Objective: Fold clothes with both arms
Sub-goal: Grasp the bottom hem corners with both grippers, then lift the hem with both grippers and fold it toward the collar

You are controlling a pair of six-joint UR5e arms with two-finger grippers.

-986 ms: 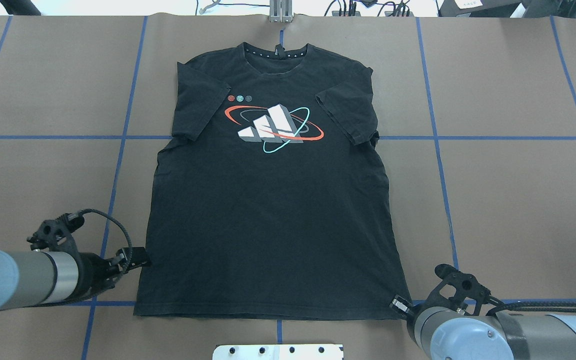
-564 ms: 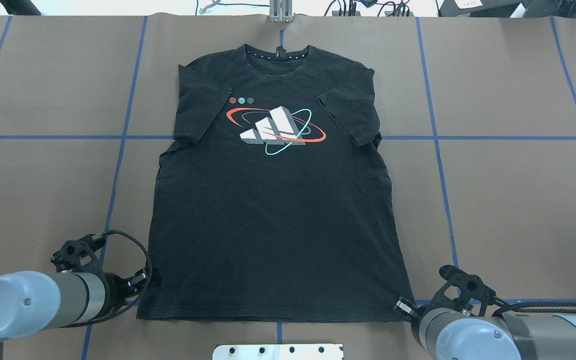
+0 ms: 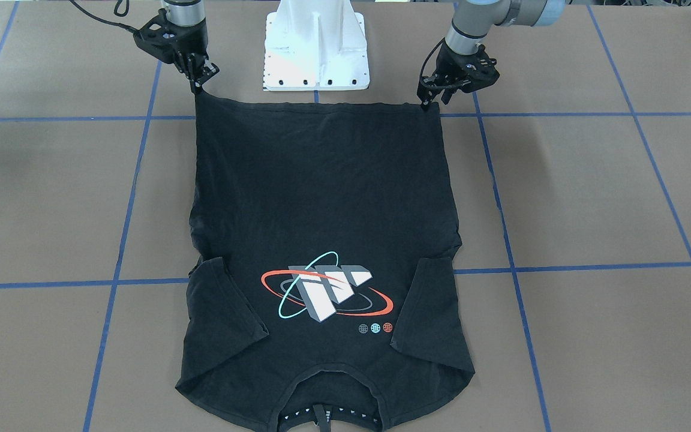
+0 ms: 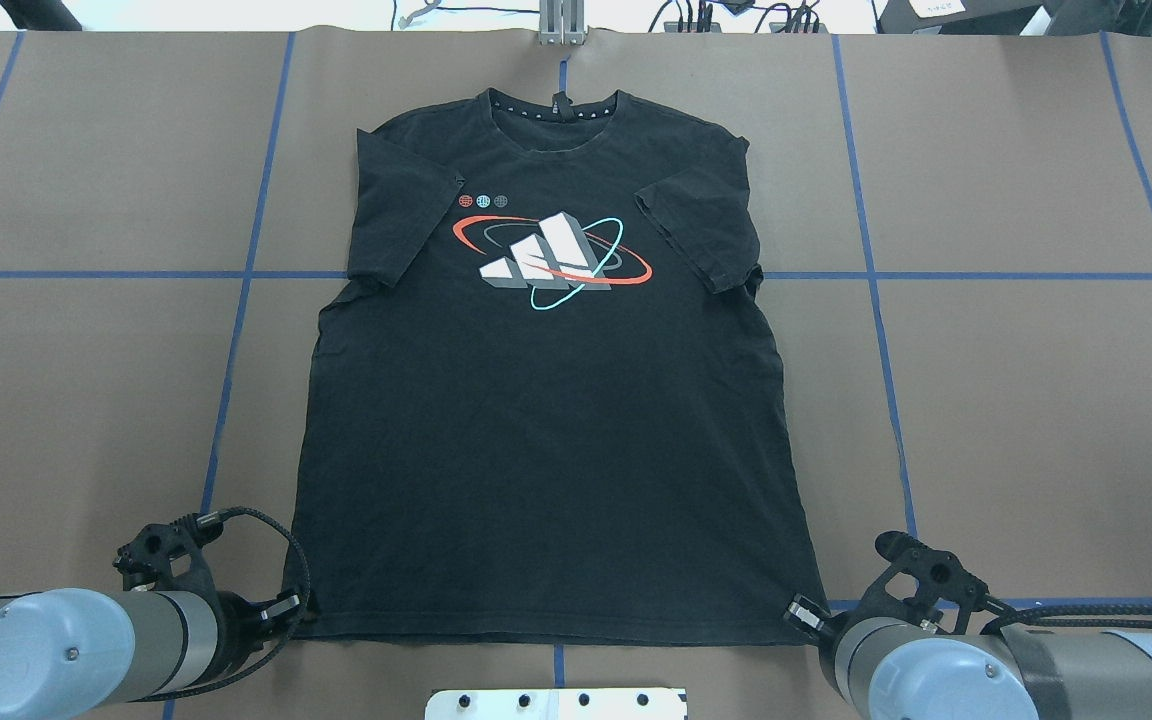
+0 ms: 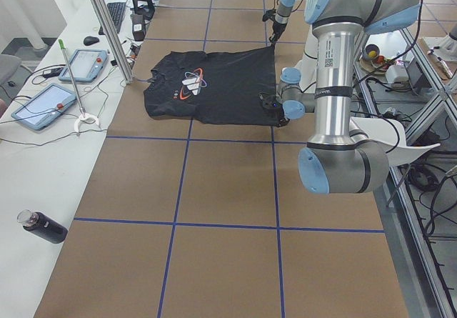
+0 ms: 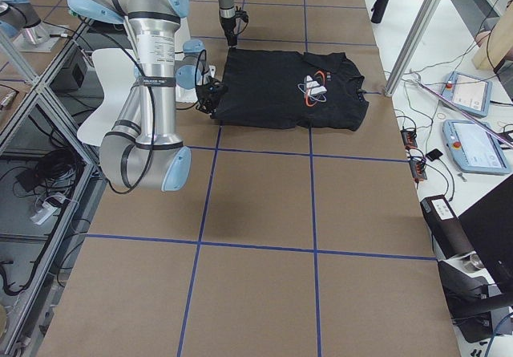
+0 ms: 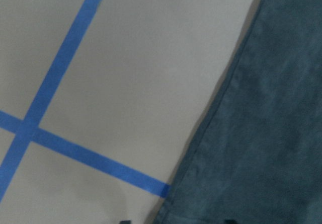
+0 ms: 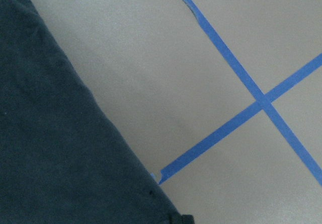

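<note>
Black cotton, one short-sleeved T-shirt [image 4: 546,450], lay flat and print-up at the middle of the brown paper-covered bench [image 4: 1036,400]. In the overhead view its collar pointed to twelve o'clock and its hem to six. On the chest sat one print [image 4: 551,252] of three white-grey bars crossed by one red and one teal ring, with three small round dots [image 4: 482,200] at its ten o'clock. Two sleeves [image 4: 401,215] were folded in over the body, one per side. Two arms reached in from the six o'clock edge. The left claw [image 4: 286,608] met the hem corner at seven o'clock. In the left wrist view two dark fingertips [image 7: 125,222] stood apart at the bottom edge with the shirt's corner between them, so that claw looked released. The right claw [image 4: 802,612] was clenched on the hem corner at five o'clock. One white pedestal base [image 3: 315,42] stood just beyond the hem at six o'clock. Blue tape lines [image 4: 236,330] gridded the bench.
</note>
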